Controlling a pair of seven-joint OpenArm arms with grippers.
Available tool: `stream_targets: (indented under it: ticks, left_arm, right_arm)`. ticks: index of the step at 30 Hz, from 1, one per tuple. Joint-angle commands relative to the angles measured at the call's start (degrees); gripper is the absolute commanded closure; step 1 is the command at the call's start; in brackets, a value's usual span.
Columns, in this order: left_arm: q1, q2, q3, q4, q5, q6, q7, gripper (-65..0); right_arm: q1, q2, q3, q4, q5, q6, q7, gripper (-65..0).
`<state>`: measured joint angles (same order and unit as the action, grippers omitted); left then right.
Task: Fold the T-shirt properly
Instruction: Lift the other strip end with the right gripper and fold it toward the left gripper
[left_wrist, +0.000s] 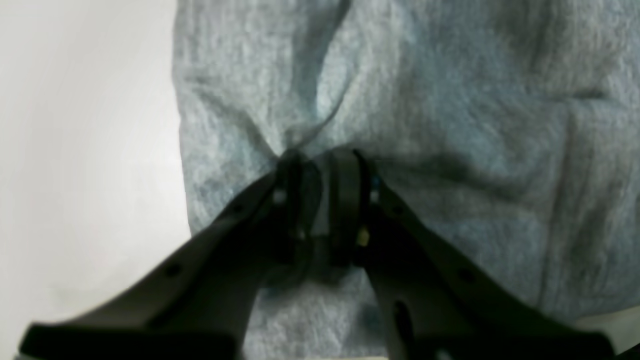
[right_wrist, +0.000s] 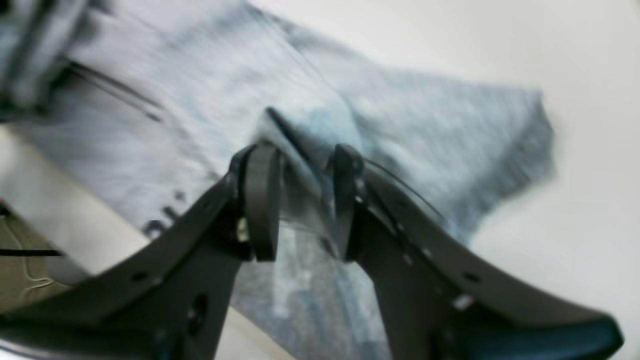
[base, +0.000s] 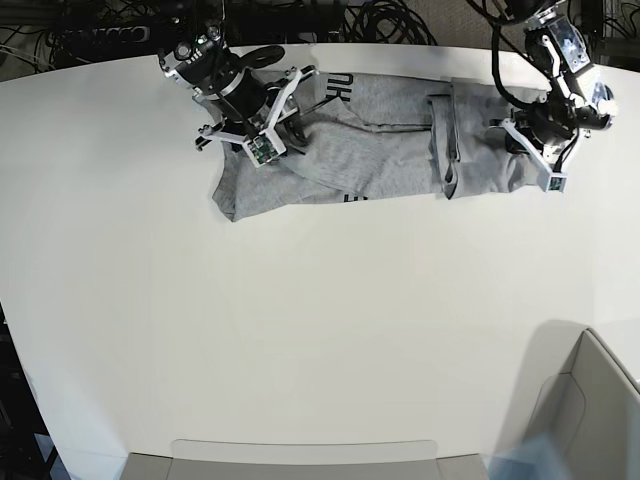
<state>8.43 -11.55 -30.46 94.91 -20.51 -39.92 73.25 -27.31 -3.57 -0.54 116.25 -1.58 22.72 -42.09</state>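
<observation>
White table (base: 300, 330) fills the lower frame of the base view, a grey bin (base: 585, 410) at its lower right. One shirt (base: 390, 140) lies crumpled along the upper edge, between two grippers. At upper right, the left gripper (left_wrist: 322, 170) pinches a bunched fold. At upper left, the right gripper (right_wrist: 300, 195) straddles a raised ridge, its jaws still part open.

White table (base: 300, 330) bears the grey T-shirt (base: 390, 135) (far edge)
</observation>
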Motion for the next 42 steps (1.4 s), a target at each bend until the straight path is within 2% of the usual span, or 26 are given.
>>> stream_targets:
  ticks: [1, 4, 7, 9, 12, 14, 16, 20, 24, 26, 29, 36, 42]
  left_arm:
    - [0.15, -0.18, 0.08, 0.60, -0.01, -0.08, 0.20, -10.3]
    - [0.06, -0.36, -0.53, 0.87, 0.16, -0.08, 0.20, -10.3]
    - [0.15, -0.45, -0.53, 0.87, 0.25, -0.08, 0.20, -10.3]
    - [0.15, -0.45, -0.36, 0.87, 0.25, -0.08, 0.20, -10.3]
    - [0.23, -0.45, -0.18, 0.78, 0.25, -0.08, 0.20, -10.3]
    - [0.23, -0.45, -0.18, 0.69, 0.25, -0.08, 0.20, -10.3]
    - [0.23, -0.45, -0.09, 0.69, 0.25, -0.08, 0.20, -10.3]
    - [0.32, -0.27, -0.09, 0.69, 0.25, -0.08, 0.20, -10.3]
    - [0.50, -0.18, -0.09, 0.60, 0.25, -0.08, 0.20, -10.3]
    - [1.20, -0.18, -0.09, 0.60, 0.25, -0.08, 0.20, -10.3]
    - [1.20, -0.18, 0.00, 0.60, 0.25, -0.08, 0.20, -10.3]
    - [1.38, -0.10, 0.00, 0.60, 0.25, -0.08, 0.20, -10.3]
    - [1.99, -0.01, 0.00, 0.51, 0.25, -0.08, 0.20, -10.3]
  right_arm:
    - [0.19, -0.34, -0.56, 1.34, 1.28, 0.09, 2.13, -18.8]
    - [0.19, -0.34, -0.30, 2.13, 7.08, 0.09, 2.13, -19.0]
    - [0.19, 1.24, 0.93, 2.13, 17.01, 0.09, 2.22, -19.2]
    - [0.28, 3.71, 3.13, 2.13, 26.77, 0.09, 1.95, -21.5]
    - [0.45, 9.60, 5.85, 1.95, 41.19, 0.09, 1.95, -25.9]
    - [0.98, 12.76, 7.52, 1.42, 47.87, -0.26, 2.04, -26.0]
    - [2.12, 13.82, 10.16, -0.33, 51.65, -0.35, 1.87, -26.0]
    - [3.88, 13.99, 14.03, -6.31, 53.41, -0.08, 1.87, -26.0]
    - [5.29, 14.25, 14.38, -12.38, 53.23, 0.09, 2.22, -25.9]
    - [5.90, 14.61, 14.38, -14.49, 53.23, 1.76, 2.31, -25.9]
    - [5.64, 14.61, 15.17, -15.19, 53.23, 2.64, 2.39, -25.9]
    - [4.32, 12.76, 23.61, -15.45, 53.15, 2.64, 2.04, -25.9]
    - [4.32, 12.76, 24.05, -18.62, 49.19, 2.55, 2.22, -25.9]
